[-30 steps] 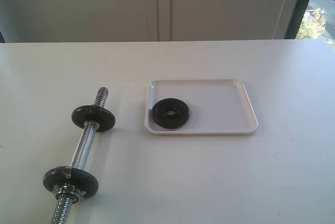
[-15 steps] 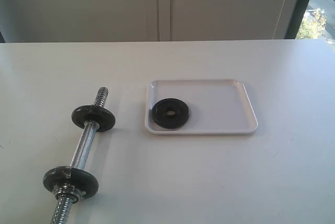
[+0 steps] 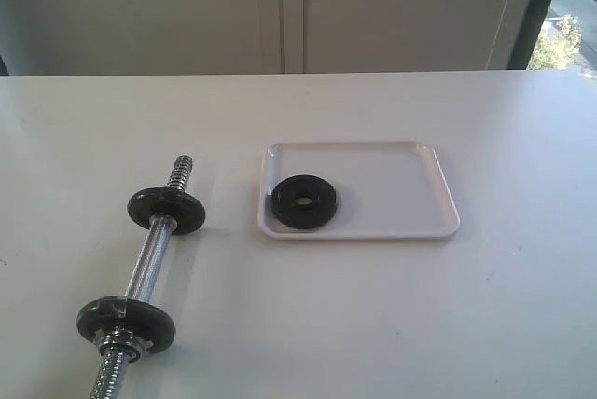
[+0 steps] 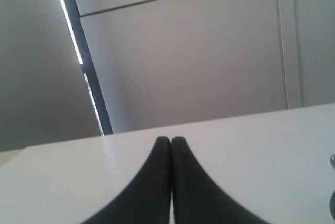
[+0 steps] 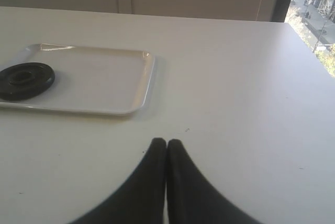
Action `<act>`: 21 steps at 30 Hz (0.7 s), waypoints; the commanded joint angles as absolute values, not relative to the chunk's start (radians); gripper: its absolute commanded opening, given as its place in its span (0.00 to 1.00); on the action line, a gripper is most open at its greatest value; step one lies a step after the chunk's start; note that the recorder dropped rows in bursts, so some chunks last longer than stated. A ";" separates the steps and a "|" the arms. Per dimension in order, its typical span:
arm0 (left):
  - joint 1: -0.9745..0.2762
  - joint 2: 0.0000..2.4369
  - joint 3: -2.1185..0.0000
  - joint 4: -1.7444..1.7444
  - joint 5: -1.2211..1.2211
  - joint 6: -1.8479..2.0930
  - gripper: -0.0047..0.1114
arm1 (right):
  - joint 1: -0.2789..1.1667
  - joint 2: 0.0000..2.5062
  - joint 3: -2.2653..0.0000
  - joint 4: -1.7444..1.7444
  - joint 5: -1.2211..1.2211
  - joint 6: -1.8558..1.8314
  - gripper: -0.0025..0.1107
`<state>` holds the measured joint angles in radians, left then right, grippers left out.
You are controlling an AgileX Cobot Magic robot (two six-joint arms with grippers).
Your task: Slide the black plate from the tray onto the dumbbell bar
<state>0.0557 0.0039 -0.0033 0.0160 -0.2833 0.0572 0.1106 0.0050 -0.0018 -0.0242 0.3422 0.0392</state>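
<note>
The black plate point(image 3: 304, 201) lies flat in the left part of the white tray point(image 3: 401, 194) at the table's middle. The right wrist view shows the same black plate point(image 5: 23, 79) and tray point(image 5: 104, 85) some way ahead of my right gripper point(image 5: 166, 143), which is shut with nothing in it. The dumbbell bar point(image 3: 149, 264) lies on the table at the left, threaded at both ends, with two greyer discs point(image 3: 167, 210) on it. My left gripper point(image 4: 170, 140) is shut and empty above bare table. Neither gripper shows in the exterior view.
The white table point(image 3: 373, 315) runs to a pale wall with cabinet panels point(image 3: 289, 7) at the back. A window point(image 3: 569, 7) is at the far right. The second grey disc point(image 3: 125, 322) sits near the bar's near end.
</note>
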 commanded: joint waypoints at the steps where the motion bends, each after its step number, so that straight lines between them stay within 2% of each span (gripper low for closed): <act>1: 0.057 0.000 0.000 0.009 -0.495 0.008 0.04 | 0.113 0.000 0.000 -0.027 0.336 0.039 0.02; 5: 0.057 0.000 0.000 0.000 -0.730 -0.116 0.04 | 0.113 0.000 0.000 -0.027 0.336 0.039 0.02; 7: 0.057 0.000 0.000 -0.008 -0.726 -0.106 0.04 | 0.113 0.000 0.000 -0.027 0.336 0.039 0.02; 12: 0.057 0.139 -0.156 -0.021 -0.566 -0.299 0.04 | 0.133 0.000 0.000 -0.027 0.336 0.039 0.02; 15: 0.057 0.324 -0.278 0.018 -0.442 -0.340 0.04 | 0.139 0.000 0.000 -0.027 0.336 0.039 0.02; 21: 0.048 0.801 -0.555 0.201 -0.043 -0.337 0.04 | 0.139 0.000 0.000 -0.027 0.336 0.039 0.02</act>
